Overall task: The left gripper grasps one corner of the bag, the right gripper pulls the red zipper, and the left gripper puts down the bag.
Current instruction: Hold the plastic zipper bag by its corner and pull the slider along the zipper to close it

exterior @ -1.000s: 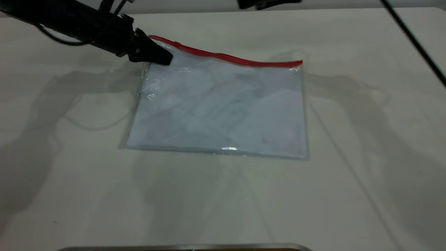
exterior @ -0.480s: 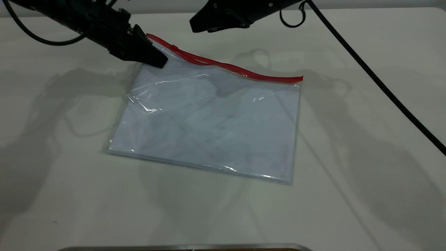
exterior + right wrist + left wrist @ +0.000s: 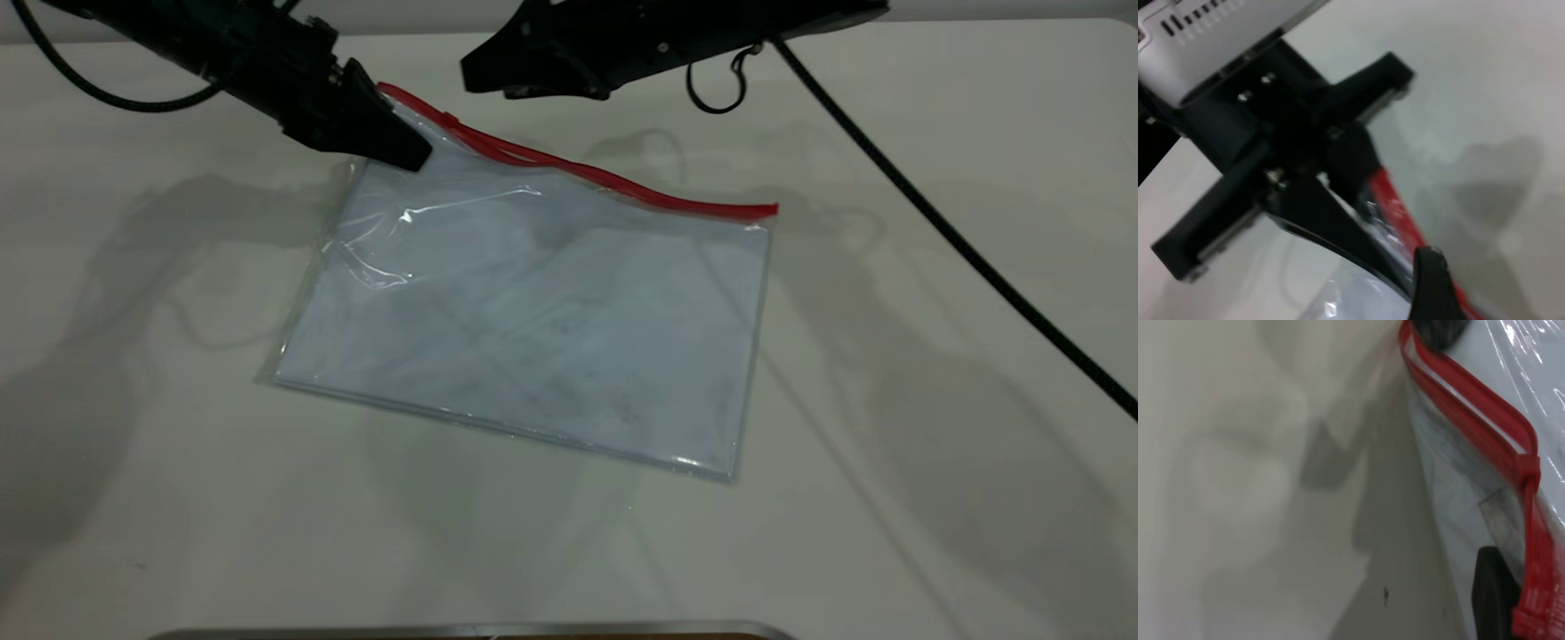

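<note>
The bag [image 3: 533,329] lies on the white table [image 3: 933,444], its far-left part raised off the surface — the near edge and right side rest flat. The left gripper [image 3: 404,151] enters from 10 o'clock and is clamped on the corner of the bag [image 3: 400,111] at the left end of the red zipper [image 3: 587,173], holding that corner up. In the left wrist view the red strip [image 3: 1471,407] runs between the two black fingertips [image 3: 1495,593], with the slider tab [image 3: 1528,467] a short way along it. The right gripper [image 3: 476,76] hangs above the table at 12 o'clock, just beyond the zipper's left portion and apart from it — whether its jaws are parted cannot be told. Its cable [image 3: 960,249] trails toward 4 o'clock.
</note>
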